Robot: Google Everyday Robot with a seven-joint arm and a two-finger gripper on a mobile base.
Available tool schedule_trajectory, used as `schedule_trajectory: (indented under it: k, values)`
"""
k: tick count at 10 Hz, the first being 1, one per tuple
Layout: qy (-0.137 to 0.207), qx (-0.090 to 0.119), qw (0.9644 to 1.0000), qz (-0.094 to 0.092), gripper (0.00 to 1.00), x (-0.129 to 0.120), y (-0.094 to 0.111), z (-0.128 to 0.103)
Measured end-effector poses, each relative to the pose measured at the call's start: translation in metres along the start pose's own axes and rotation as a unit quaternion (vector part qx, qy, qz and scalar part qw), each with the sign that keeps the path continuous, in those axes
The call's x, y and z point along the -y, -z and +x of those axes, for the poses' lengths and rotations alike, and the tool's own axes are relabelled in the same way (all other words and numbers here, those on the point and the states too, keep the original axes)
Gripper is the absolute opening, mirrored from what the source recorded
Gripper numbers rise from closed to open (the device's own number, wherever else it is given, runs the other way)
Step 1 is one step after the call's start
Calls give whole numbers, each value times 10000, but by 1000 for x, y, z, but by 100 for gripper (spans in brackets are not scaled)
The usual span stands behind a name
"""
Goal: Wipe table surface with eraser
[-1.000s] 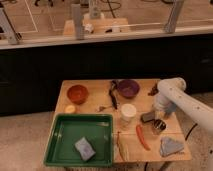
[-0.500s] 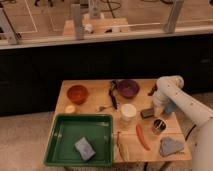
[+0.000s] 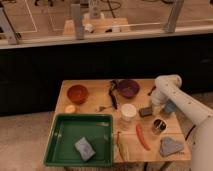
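Near the right edge of the desk (image 3: 97, 90), the tool (image 3: 158, 106) is pinched shut beside the eraser (image 3: 146, 112); a white cup (image 3: 128, 113) and a little can (image 3: 159, 126) crowd close.

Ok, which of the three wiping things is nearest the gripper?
The dark grey eraser, at the tip of the gripper. The blue-grey sponge lies in the green tray; the cloth lies further off, nearer the camera.

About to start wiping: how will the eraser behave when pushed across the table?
The eraser is a low, flat block lying on the table surface, so it should slide rather than roll or tip. It looks small and probably light, so it may twist away from the shut hand just beside it, toward the white cup.
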Motion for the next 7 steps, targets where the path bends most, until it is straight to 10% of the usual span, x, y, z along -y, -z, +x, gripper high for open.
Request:
schedule_trajectory:
  k: [3,7]
  values:
    - [130,78,9999,61,0,5,5,-16]
    - [575,284,9977,197,0,10,29,-93]
